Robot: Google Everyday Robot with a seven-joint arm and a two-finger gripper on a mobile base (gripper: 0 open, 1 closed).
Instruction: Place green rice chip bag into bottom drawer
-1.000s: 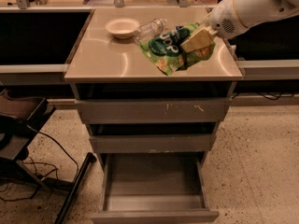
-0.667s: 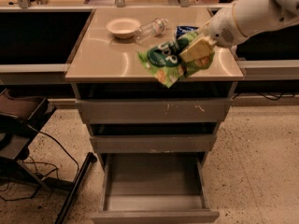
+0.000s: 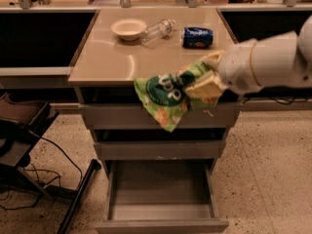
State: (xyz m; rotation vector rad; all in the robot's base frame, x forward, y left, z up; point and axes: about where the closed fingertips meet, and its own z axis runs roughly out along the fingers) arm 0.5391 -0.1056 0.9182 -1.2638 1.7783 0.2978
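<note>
The green rice chip bag (image 3: 165, 99) is crumpled bright green foil with white round lettering. It hangs in the air in front of the cabinet's upper drawer front, past the countertop's front edge. My gripper (image 3: 204, 82) is shut on the bag's right end, with the white arm reaching in from the right. The bottom drawer (image 3: 161, 213) is pulled open below, showing a wide shallow grey tray. The bag hangs well above the open drawer.
On the beige countertop (image 3: 107, 57) stand a white bowl (image 3: 128, 28), a clear plastic bottle (image 3: 157, 31) lying on its side and a blue soda can (image 3: 198, 36). The middle drawer (image 3: 156, 150) is shut. A dark chair base and cables (image 3: 29, 145) are at left.
My gripper has carried the bag from over the countertop forward and down, past the front edge, to in front of the drawers. The can, once hidden behind the bag, now shows.
</note>
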